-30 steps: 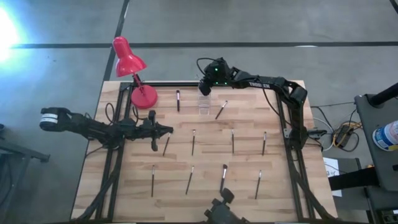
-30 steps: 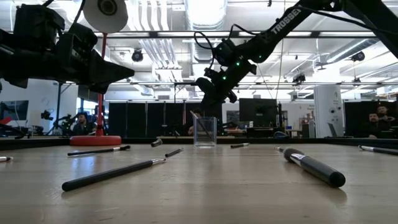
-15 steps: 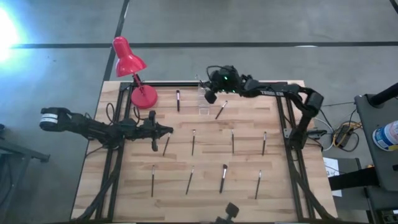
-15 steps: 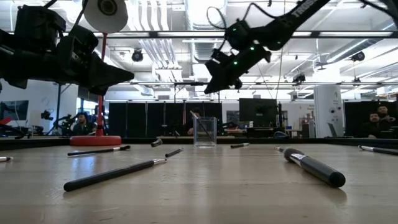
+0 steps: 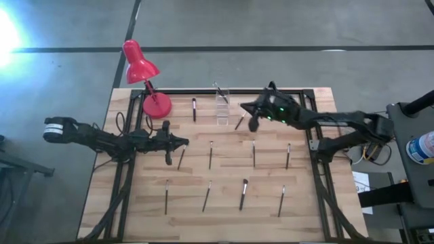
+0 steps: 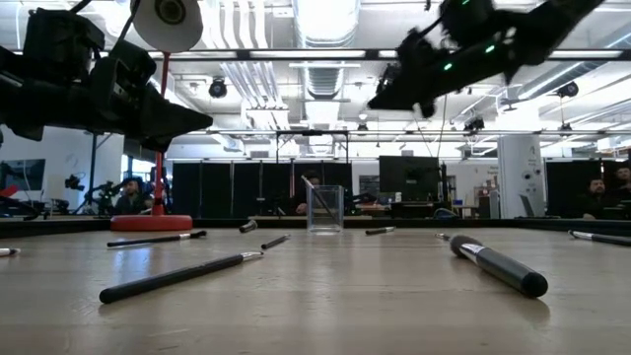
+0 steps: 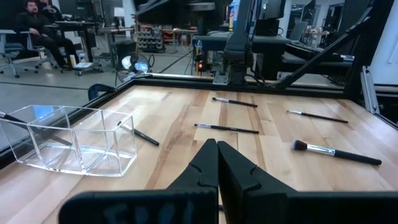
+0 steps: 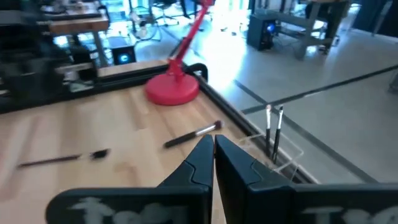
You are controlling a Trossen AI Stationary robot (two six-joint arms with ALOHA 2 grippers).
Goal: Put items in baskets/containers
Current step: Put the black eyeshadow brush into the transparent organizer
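The clear container [image 5: 222,110] stands near the table's far edge. Brushes [image 8: 273,130] stand in it, leaning on its rim [image 5: 220,91]. Several more brushes lie flat on the wood, among them one [image 5: 241,120] just right of the container and a thick one [image 6: 496,266] close to the low camera. My right gripper [image 5: 252,123] hovers shut, right of the container and above the table [image 6: 382,99], holding nothing. My left gripper [image 5: 184,141] is shut and level at the table's left middle, its closed fingers [image 7: 217,155] pointing toward the right side.
A red desk lamp [image 5: 139,62] stands with its round base [image 5: 156,105] at the far left corner. A black frame rail [image 5: 203,91] borders the table. Loose brushes [image 5: 211,154] are spread over the middle and near half. People sit in the room behind [image 6: 128,193].
My right gripper has drawn away from above the container toward the table's right edge and slightly toward the near side, rising and tipping closer to level. The brushes stay in the container. My left arm has kept still.
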